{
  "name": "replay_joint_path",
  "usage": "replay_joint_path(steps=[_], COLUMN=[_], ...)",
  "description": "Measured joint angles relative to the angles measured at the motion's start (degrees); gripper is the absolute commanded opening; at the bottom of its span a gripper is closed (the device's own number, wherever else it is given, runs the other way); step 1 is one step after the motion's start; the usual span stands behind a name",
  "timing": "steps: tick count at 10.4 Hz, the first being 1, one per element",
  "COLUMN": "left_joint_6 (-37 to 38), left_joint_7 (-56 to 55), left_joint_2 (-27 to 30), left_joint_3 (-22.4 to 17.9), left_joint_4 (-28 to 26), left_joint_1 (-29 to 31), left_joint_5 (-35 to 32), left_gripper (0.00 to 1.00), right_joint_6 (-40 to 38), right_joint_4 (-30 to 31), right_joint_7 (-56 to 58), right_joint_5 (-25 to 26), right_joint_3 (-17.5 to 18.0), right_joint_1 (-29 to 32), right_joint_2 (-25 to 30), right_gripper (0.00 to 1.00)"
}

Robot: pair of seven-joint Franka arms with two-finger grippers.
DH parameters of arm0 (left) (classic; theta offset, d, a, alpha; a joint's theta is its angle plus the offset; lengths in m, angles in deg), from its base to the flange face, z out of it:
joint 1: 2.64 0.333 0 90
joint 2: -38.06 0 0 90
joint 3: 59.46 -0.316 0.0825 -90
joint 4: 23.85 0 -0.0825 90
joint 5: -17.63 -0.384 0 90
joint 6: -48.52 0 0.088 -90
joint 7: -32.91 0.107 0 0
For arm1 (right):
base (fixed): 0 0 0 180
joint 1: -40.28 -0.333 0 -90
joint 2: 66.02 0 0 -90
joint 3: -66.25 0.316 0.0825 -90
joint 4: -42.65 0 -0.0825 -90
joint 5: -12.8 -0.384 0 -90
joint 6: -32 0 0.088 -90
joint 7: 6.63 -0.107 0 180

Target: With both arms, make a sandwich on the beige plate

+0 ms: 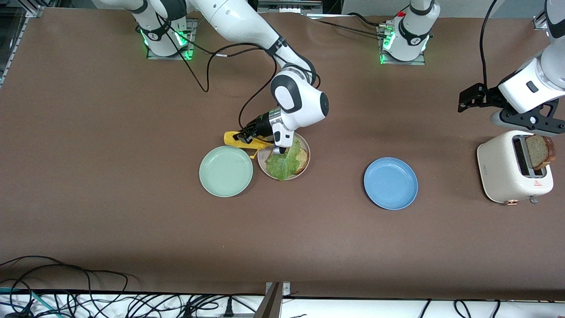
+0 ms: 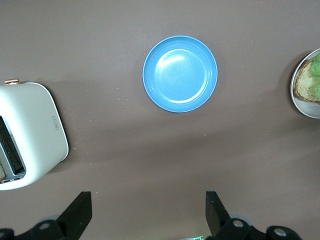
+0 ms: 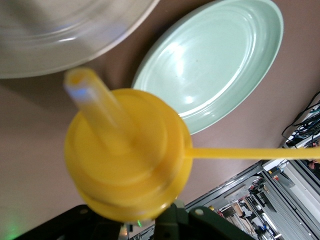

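three plates [image 1: 226, 171], two bread slices [image 1: 539, 151], one toaster [image 1: 507, 172]

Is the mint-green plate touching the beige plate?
No. In the front view the mint-green plate and beige plate sit close together, with a narrow gap visible between their rims.

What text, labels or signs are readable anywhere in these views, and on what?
No text can be read in any view.
toaster: a small red triangle sign with print under it on its top, and a small oval mark on its side; all too small to read.
Robot bases: a round dark mark on each, too small to read.
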Motion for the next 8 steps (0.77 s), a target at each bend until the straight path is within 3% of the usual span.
replay_joint_path(steps=[3,5,8], left_joint_6=[0.01,0.13,0.19], left_joint_7=[0.0,0.0,0.0], left_joint_2=[0.0,0.0,0.01], left_joint_3=[-0.04,-0.11,-0.16], left_joint_4=[0.06,0.15,0.6], left_joint_1=[0.02,0.06,0.14], left_joint_5=[0.0,0.0,0.0], left_gripper=[1.0,1.0,1.0], right_joint_6=[0.08,1.18,9.87], right_joint_4=[-1.95,-0.75,9.59], right_joint_7=[0.56,1.46,4.65], right_joint_5=[-4.32,-5.63,-11.22], right_joint_3=[0.09,3.7,5.16], right_joint_1=[4.34,10.85,18.59], right_joint_2=[4.1,9.53,19.85], right_gripper=[0.07,0.07,0.07])
